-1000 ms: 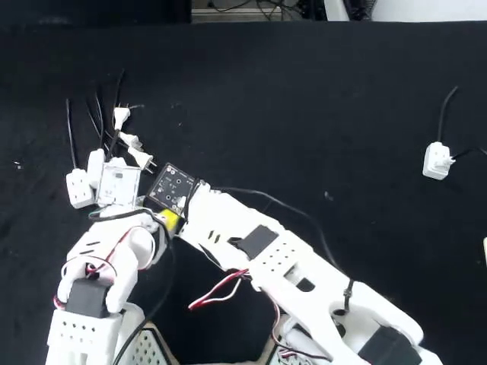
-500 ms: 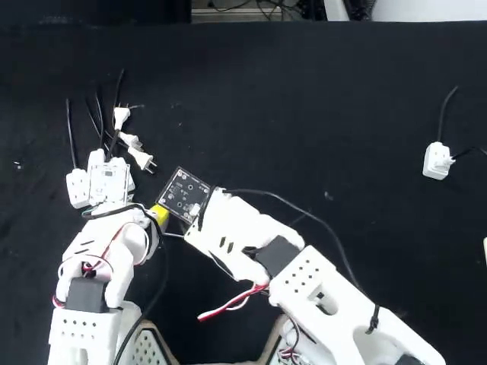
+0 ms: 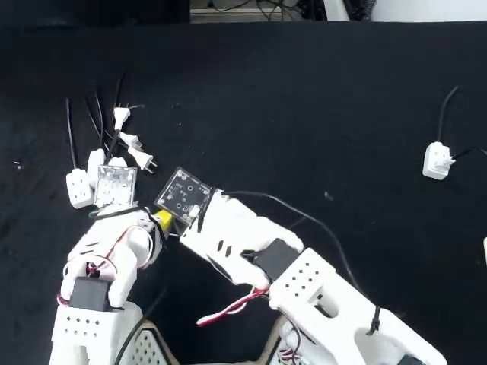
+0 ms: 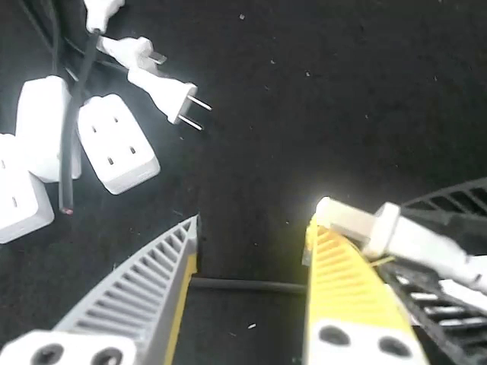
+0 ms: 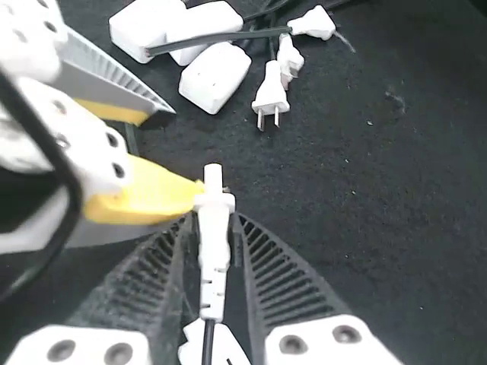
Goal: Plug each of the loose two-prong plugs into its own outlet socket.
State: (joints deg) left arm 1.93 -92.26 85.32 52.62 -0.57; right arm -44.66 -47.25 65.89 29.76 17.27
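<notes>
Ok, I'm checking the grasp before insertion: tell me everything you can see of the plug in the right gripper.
The plug is white, plastic-looking, slim and long, with a ridged body and a collar near its front. A black cord leaves its rear. It lies lengthwise between the black ribbed fingers of the right gripper, which are shut on it. Its front end meets the tip of the yellow finger of the left gripper. Its prongs cannot be made out.
</notes>
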